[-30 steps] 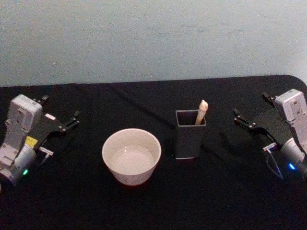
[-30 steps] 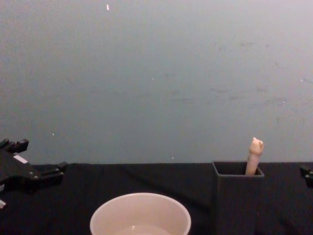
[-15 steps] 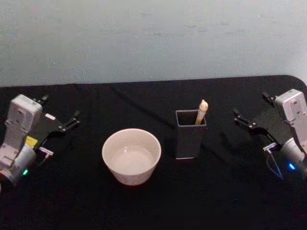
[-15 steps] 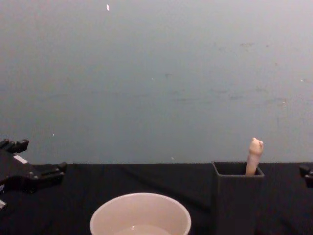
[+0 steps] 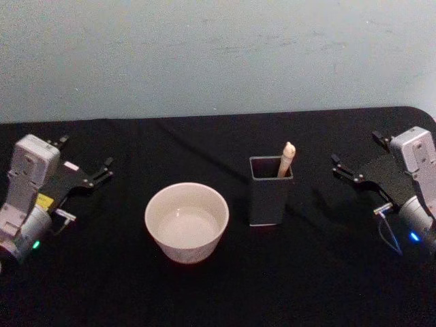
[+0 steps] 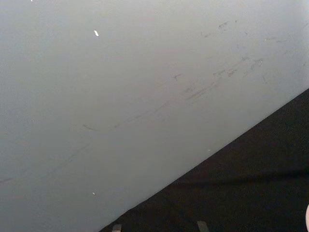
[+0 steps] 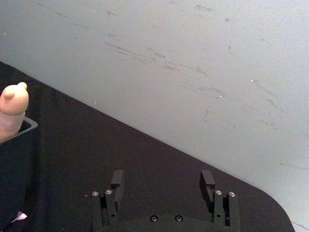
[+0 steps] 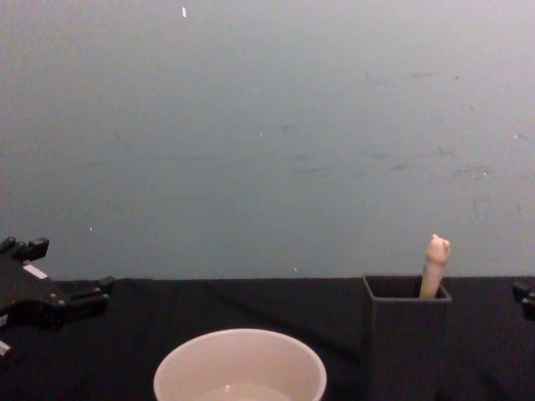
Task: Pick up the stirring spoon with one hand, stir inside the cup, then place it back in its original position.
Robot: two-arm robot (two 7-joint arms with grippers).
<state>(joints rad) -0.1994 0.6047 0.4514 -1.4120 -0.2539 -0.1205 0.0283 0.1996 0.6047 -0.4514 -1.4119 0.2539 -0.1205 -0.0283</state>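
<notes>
Left pincer (image 5: 85,151) and right pincer (image 5: 355,147) sit at opposite ends of the counter (image 5: 204,136), well apart from the task's things. The spoon (image 5: 286,158) stands in the holder (image 5: 270,201), with only its beige-pink, knobby-tipped handle above the rim at the far right corner. The holder is a tall, dark grey, thin-walled square box. The cup (image 5: 178,251) just left of it is wide, round, pale and smooth. Black cloth covers the counter. Both pincers have their fingers spread apart, gripping nothing.

The cup (image 5: 172,244) is pale cream-pink, the holder (image 5: 266,204) dark grey, the spoon (image 5: 285,159) beige-pink. The table (image 5: 306,286) is plain black, the wall (image 5: 204,54) pale grey-blue with faint scuffs.
</notes>
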